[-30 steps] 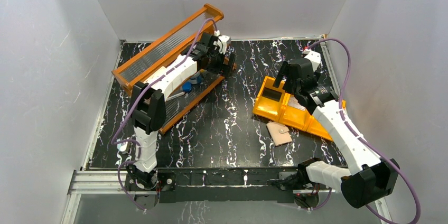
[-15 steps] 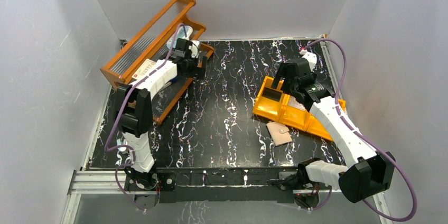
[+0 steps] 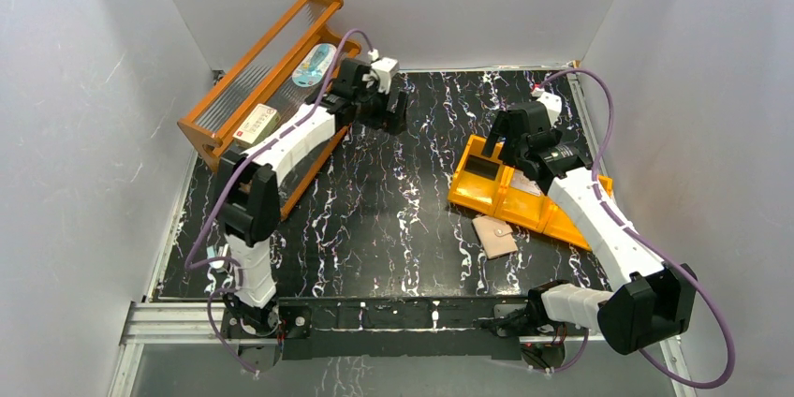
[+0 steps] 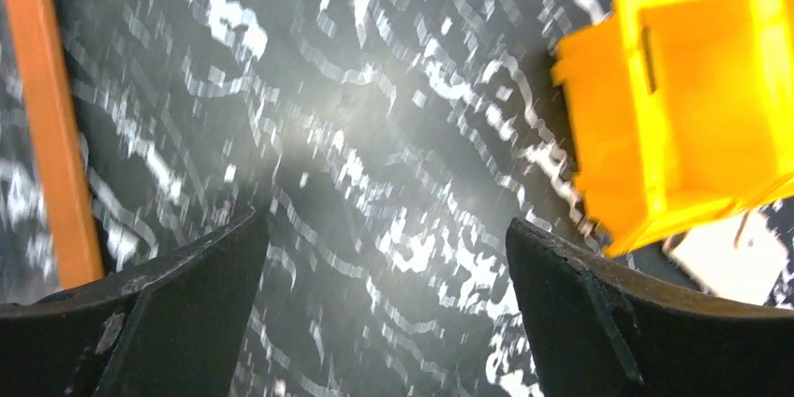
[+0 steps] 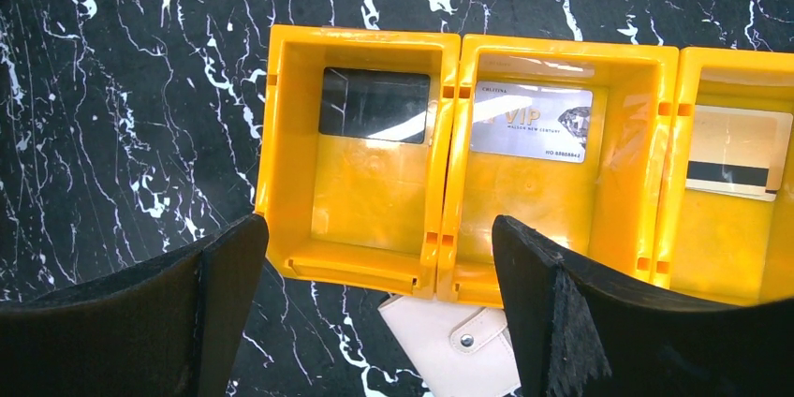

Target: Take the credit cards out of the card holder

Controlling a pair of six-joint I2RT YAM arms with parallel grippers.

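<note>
- Beige folding card holder (image 5: 459, 345) lies shut at six o'clock of the yellow three-compartment plastic tray (image 5: 365, 34).
- Both the left tool (image 4: 384, 224) and right tool (image 5: 376, 228) are released and empty.
- Three credit cards (image 5: 531, 123) sit in the tray, so extraction looks done; next, retreat clear.

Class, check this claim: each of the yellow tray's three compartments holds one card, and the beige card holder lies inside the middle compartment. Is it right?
One part is wrong: the card holder lies on the table outside the tray, beside its wall, as the right wrist view shows. The rest holds.
</note>
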